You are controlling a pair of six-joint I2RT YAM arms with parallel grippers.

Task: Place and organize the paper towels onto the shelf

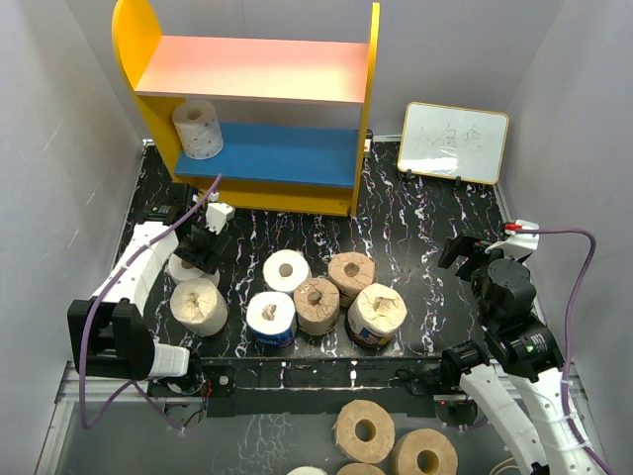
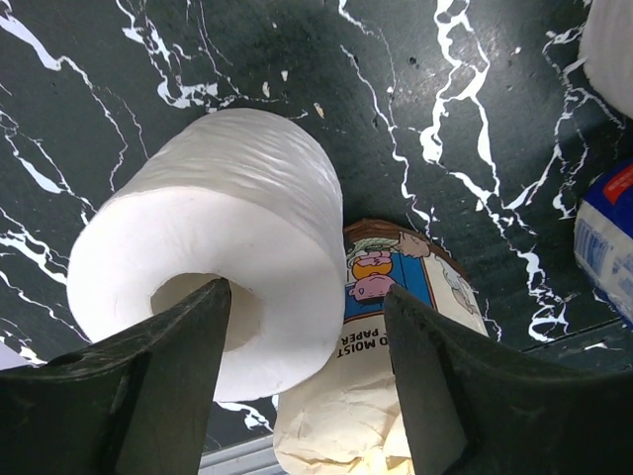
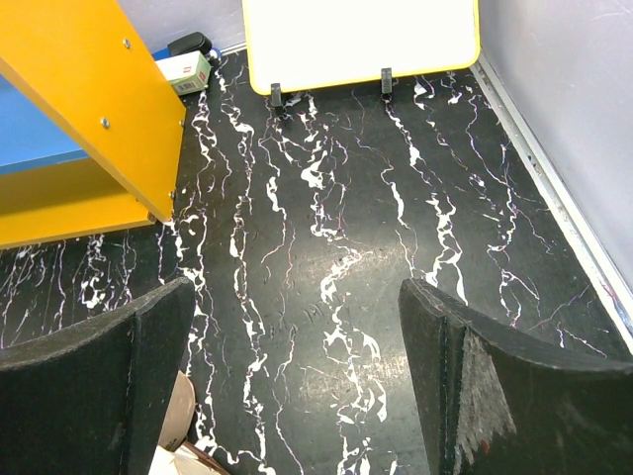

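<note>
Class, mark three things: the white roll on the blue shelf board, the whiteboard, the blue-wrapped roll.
white roll (image 1: 201,137): top external view, its side wall.
whiteboard (image 1: 454,142): top external view, centre of its face.
blue-wrapped roll (image 1: 274,337): top external view, its blue wrapper.
</note>
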